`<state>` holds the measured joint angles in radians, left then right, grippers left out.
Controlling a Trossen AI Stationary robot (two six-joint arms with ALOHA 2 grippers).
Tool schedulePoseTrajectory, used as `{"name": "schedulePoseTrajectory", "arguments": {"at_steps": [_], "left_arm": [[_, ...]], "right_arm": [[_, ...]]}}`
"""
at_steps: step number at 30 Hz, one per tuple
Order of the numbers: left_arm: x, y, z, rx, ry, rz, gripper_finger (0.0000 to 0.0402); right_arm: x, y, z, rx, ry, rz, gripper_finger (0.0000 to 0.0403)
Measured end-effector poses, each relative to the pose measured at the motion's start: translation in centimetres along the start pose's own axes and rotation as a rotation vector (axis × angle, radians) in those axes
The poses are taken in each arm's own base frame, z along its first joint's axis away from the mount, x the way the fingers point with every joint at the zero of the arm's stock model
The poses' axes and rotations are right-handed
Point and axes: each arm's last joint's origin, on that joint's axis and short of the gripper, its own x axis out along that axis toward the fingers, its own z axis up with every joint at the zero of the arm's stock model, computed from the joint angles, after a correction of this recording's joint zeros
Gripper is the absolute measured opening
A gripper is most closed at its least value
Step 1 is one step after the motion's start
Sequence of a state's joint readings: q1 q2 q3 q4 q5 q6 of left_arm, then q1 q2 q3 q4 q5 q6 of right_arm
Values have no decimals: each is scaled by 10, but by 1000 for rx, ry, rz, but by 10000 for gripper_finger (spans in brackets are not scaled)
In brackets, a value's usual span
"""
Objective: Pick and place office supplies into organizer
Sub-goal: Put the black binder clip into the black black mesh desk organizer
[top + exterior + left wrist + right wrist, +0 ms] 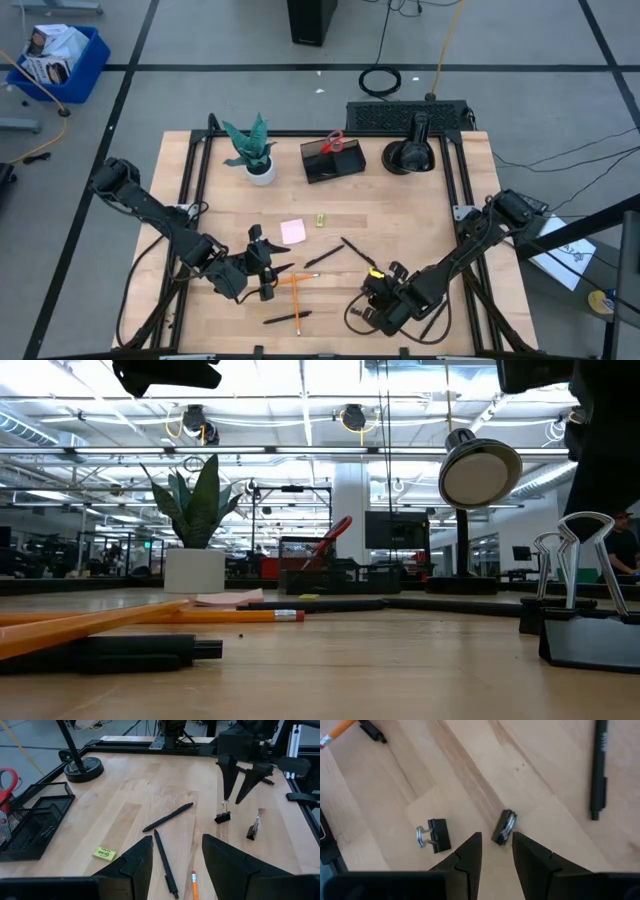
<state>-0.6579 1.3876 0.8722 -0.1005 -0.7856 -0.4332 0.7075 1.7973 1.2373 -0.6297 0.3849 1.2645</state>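
The dark mesh organizer (333, 160) stands at the table's far middle with the red-handled scissors (333, 141) upright in it. Black pens (325, 257) (358, 250), orange pencils (296, 281), a pink sticky-note pad (293, 231) and a tiny yellow piece (320, 219) lie flat on the wood. My left gripper (176, 845) is open, well above a black pen (165, 865) near the pencils. My right gripper (496, 837) is open, pointing down just above a black clip (504, 826); a second clip (432, 835) lies beside it.
A teal plant in a white pot (256, 152) stands left of the organizer, and a black domed lamp (412, 152) right of it. Another pen (288, 318) lies near the near edge. Black frame rails (190, 190) run along the table's sides.
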Motion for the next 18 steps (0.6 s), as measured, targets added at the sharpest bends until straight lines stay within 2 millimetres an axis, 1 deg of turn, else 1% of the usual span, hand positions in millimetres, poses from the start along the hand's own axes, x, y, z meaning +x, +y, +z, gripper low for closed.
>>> {"name": "schedulePoseTrajectory", "arguments": {"at_steps": [6, 18], "left_arm": [[0, 0, 0, -9, 0, -1, 177], [0, 0, 0, -13, 0, -1, 177]], "right_arm": [[6, -5, -1, 0, -1, -12, 100], [9, -7, 7, -21, -12, -13, 98]]}}
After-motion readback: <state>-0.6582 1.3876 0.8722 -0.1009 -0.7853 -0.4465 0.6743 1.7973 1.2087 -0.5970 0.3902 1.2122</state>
